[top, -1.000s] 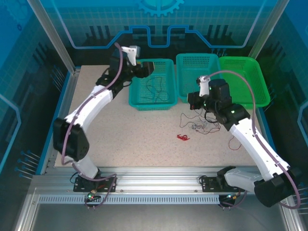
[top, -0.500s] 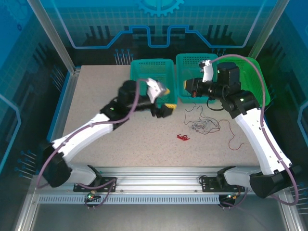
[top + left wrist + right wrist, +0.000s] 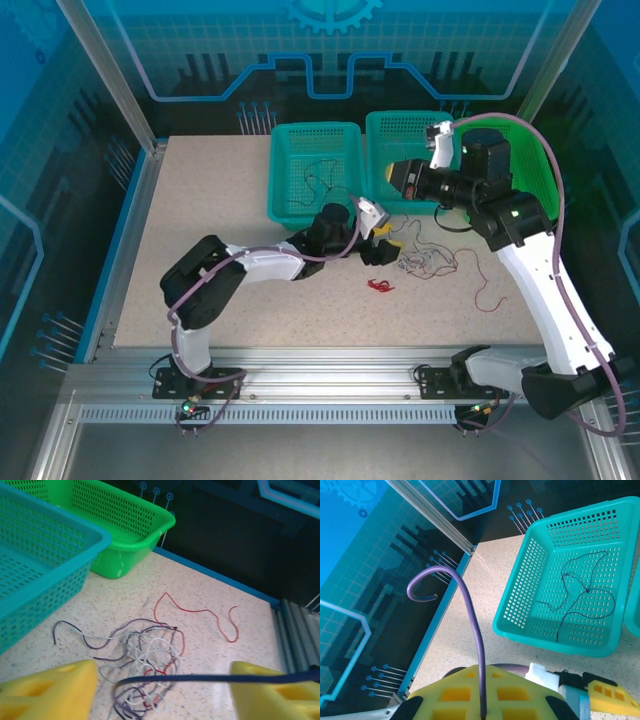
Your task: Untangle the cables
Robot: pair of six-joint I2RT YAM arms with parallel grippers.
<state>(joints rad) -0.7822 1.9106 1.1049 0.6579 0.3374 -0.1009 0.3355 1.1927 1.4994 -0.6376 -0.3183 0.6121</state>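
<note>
Reads as the pulling-apart step, with sorting partly done: one dark wire [image 3: 325,185] lying loose inside the left teal basket [image 3: 272,190], a small red wire bundle [image 3: 380,286] set apart on the tabletop [image 3: 200,200], and the main tangle of cables [image 3: 428,258] on the tabletop just in front of the middle teal basket [image 3: 400,125], with a long red wire [image 3: 488,290] trailing from beside it toward the right edge. At the left tool [image 3: 383,247]: well above the tabletop, just beside the tangle on its left, spread wide with nothing gripped between the yellow fingers [image 3: 55,690]. From the left wrist, faces the knot of whitish, dark and red strands head on, with a dark blue strand [image 3: 200,678] crossing the gap; cannot tell whether touching the fingers or merely passing in front. At the right tool [image 3: 405,178]: raised above the front rim of the middle teal basket, pressed closed on a purple wire [image 3: 470,610] rising from the seam between the pads and curling over to a free end. No telling from above about any link from that wire back into the tangle. Next, most likely: ease the left tool down onto the knot, pinch or pin a single strand, then open the right tool to let go of its wire. Calls for a fine pinch on very thin, limp strands, a slow pull, and care not to snag the baskets' mesh.
</note>
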